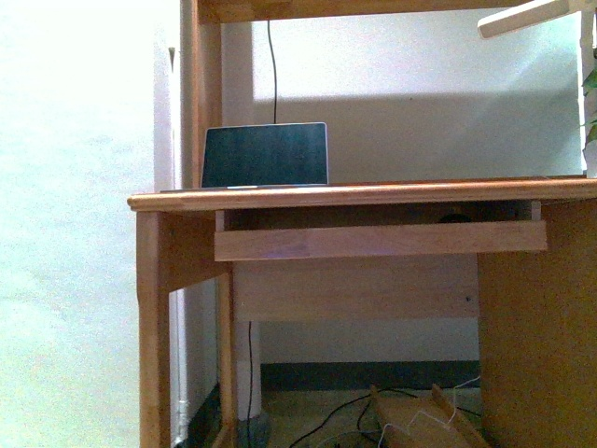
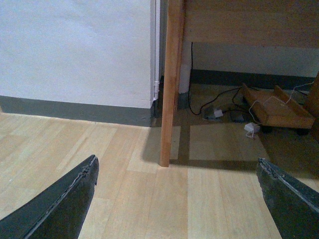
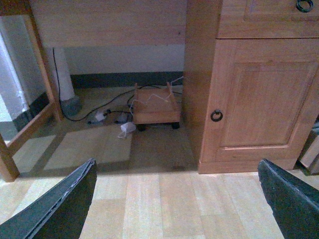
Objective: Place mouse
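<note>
In the front view a small dark domed shape sits in the gap between the desk top and the pull-out tray. It looks like the mouse, mostly hidden by the tray's front board. Neither arm shows in that view. My left gripper is open and empty, low over the wood floor near the desk leg. My right gripper is open and empty, low over the floor in front of the desk's cabinet door. No mouse shows in either wrist view.
An open laptop stands at the left of the desk top, with a cable running up behind it. Under the desk are a low wooden wheeled cart and loose cables. A white wall is on the left.
</note>
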Controlling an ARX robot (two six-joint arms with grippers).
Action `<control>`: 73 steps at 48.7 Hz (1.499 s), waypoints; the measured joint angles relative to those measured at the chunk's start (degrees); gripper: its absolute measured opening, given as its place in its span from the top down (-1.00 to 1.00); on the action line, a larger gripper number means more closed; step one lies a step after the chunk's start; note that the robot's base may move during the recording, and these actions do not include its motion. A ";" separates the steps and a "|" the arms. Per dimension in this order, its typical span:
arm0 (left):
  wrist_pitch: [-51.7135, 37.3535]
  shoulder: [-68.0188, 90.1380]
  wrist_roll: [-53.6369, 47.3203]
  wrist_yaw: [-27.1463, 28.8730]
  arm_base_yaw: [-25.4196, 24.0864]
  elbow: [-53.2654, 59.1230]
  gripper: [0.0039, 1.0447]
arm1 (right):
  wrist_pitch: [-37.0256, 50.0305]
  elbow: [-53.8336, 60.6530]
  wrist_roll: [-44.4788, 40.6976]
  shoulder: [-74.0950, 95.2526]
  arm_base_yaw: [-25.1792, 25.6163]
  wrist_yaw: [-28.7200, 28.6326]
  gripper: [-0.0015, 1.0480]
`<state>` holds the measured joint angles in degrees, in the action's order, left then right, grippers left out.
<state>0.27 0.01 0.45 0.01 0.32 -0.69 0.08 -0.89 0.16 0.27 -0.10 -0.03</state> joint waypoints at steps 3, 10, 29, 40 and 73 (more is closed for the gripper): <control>0.00 0.00 0.00 0.00 0.00 0.00 -0.86 | 0.00 0.00 0.00 0.00 0.00 0.00 -0.86; 0.00 0.00 0.00 0.00 0.00 0.00 -0.86 | 0.00 0.00 0.00 0.00 0.00 0.02 -0.86; 0.00 0.00 0.00 0.00 0.00 0.00 -0.86 | 0.00 0.00 0.00 0.00 0.00 0.02 -0.86; 0.00 0.00 0.00 0.00 0.00 0.00 -0.86 | 0.00 0.00 0.00 0.00 0.00 0.02 -0.86; 0.00 0.00 0.00 0.00 0.00 0.00 -0.86 | 0.00 0.00 0.00 0.00 0.00 0.02 -0.86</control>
<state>0.27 0.01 0.45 0.01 0.32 -0.69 0.08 -0.89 0.16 0.27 -0.10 -0.01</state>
